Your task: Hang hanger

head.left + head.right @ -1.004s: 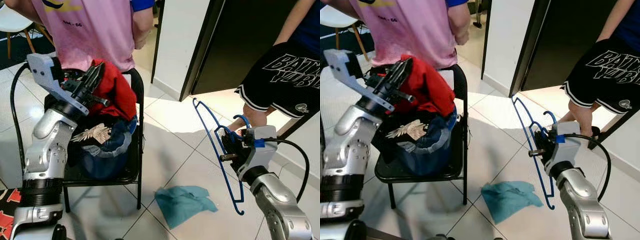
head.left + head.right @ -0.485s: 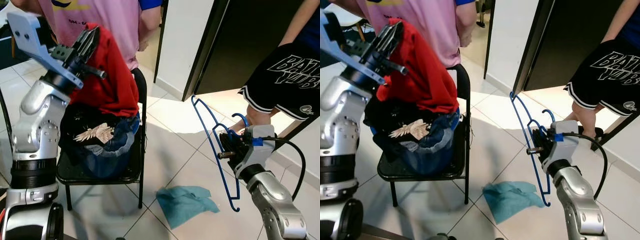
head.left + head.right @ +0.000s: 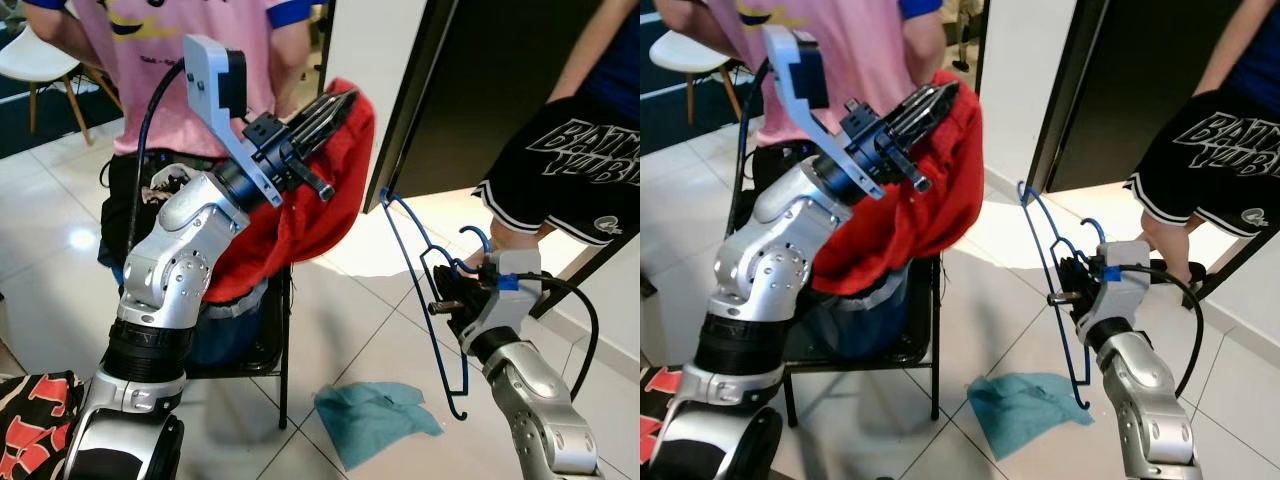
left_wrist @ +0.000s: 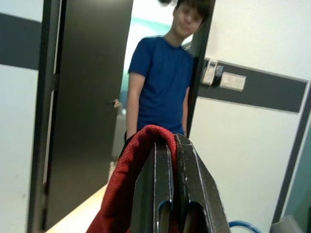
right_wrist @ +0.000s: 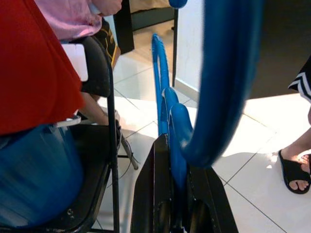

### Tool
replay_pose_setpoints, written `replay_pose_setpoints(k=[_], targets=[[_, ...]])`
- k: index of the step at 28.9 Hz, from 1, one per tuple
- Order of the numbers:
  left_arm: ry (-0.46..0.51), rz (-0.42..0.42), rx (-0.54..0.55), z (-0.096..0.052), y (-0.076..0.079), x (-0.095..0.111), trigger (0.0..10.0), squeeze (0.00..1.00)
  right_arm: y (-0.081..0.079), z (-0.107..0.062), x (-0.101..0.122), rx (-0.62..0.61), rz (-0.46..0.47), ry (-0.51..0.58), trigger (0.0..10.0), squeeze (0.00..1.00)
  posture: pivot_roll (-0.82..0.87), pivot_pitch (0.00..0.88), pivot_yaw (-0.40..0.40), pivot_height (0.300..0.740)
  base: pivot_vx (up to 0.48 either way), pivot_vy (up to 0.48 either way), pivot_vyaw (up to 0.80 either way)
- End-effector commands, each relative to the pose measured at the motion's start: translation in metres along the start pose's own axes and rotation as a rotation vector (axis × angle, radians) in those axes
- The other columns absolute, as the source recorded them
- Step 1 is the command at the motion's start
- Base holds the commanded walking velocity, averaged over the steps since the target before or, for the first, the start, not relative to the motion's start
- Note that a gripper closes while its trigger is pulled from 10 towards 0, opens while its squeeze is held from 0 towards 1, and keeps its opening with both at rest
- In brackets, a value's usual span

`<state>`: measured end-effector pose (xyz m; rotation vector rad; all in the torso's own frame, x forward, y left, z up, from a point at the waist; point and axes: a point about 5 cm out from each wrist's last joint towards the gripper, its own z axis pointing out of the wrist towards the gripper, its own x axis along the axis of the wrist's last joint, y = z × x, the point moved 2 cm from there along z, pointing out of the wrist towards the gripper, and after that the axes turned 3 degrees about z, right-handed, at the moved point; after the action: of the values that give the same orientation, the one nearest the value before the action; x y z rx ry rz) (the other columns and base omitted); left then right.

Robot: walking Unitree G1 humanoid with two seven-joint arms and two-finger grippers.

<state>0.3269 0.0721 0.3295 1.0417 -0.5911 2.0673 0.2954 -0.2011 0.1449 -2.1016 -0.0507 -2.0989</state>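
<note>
My right gripper (image 3: pixel 447 297) is shut on a blue wire hanger (image 3: pixel 419 290), held upright at the right above the tiled floor, its hook (image 3: pixel 476 238) pointing up. In the right wrist view the blue hanger (image 5: pixel 171 121) sits clamped between the black fingers (image 5: pixel 153 194). My left gripper (image 3: pixel 325 112) is raised at chest height, shut on a red garment (image 3: pixel 300 210) that drapes down over the black chair (image 3: pixel 272 330). In the left wrist view the red garment (image 4: pixel 124 189) folds over the closed fingers (image 4: pixel 165 179). The red cloth hangs just left of the hanger.
A person in a pink shirt (image 3: pixel 180 60) stands behind the chair, which holds a pile of dark and denim clothes (image 3: pixel 855 315). Another person in black shorts (image 3: pixel 565 165) stands at the right by a dark door (image 3: pixel 470 80). A teal cloth (image 3: pixel 375 418) lies on the floor.
My left arm has swung the red garment up off the chair pile and rightward toward the hanger. The right gripper keeps the hanger in nearly the same place. The camera has shifted slightly.
</note>
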Motion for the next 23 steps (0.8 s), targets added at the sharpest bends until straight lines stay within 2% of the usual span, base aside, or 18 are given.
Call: replay_pose_setpoints(k=[1, 2, 5, 6, 7, 9, 16, 17, 20, 23], targets=[[-0.036, 0.004, -0.005, 0.009, 0.005, -0.011, 7.2, 0.0, 0.002, 0.001, -0.002, -0.022, -0.003, 0.005, 10.0, 0.0, 0.03, 0.021, -0.038, 0.74, 0.0, 0.0, 0.0], [-0.081, 0.008, 0.007, 0.011, 0.006, -0.023, 10.0, 0.0, 0.002, 0.002, -0.001, -0.028, -0.002, 0.011, 10.0, 0.0, 0.03, 0.021, -0.036, 0.74, 0.0, 0.0, 0.0], [-0.12, 0.002, 0.035, 0.01, 0.006, -0.034, 10.0, 0.0, 0.001, 0.002, -0.001, -0.033, 0.001, 0.017, 10.0, 0.0, 0.02, 0.02, -0.029, 0.74, 0.0, 0.0, 0.0], [-0.157, -0.007, 0.081, 0.006, 0.003, -0.044, 10.0, 0.0, 0.002, 0.002, -0.001, -0.044, 0.004, 0.014, 10.0, 0.0, 0.02, 0.02, -0.02, 0.74, 0.0, 0.0, -0.69], [-0.157, -0.007, 0.081, 0.006, 0.003, -0.044, 10.0, 0.0, 0.002, 0.002, -0.001, -0.044, 0.004, 0.014, 10.0, 0.0, 0.02, 0.02, -0.02, 0.74, 0.0, 0.0, -0.69], [-0.213, 0.007, 0.129, -0.001, 0.001, -0.057, 10.0, 0.0, 0.004, 0.003, -0.004, -0.057, 0.018, -0.001, 10.0, 0.0, 0.02, 0.021, -0.015, 0.74, 0.0, 0.0, -0.79], [-0.258, 0.019, 0.145, -0.009, 0.003, -0.069, 10.0, 0.0, 0.004, 0.004, -0.005, -0.064, 0.021, -0.007, 10.0, 0.0, 0.02, 0.02, -0.008, 0.74, 0.0, 0.0, -0.79], [-0.29, 0.041, 0.156, -0.016, 0.003, -0.076, 10.0, 0.0, 0.004, 0.005, -0.006, -0.069, 0.019, -0.009, 10.0, 0.0, 0.02, 0.019, -0.004, 0.74, 0.0, 0.0, -0.79], [-0.313, 0.061, 0.167, -0.022, 0.002, -0.081, 10.0, 0.0, 0.005, 0.005, -0.006, -0.073, 0.018, -0.01, 10.0, 0.0, 0.02, 0.019, -0.004, 0.74, 0.0, 0.0, -0.79], [-0.338, 0.09, 0.186, -0.034, 0.001, -0.087, 10.0, 0.0, 0.006, 0.006, -0.007, -0.083, 0.009, -0.015, 10.0, 0.0, 0.02, 0.019, -0.004, 0.74, 0.0, 0.0, -0.78]])
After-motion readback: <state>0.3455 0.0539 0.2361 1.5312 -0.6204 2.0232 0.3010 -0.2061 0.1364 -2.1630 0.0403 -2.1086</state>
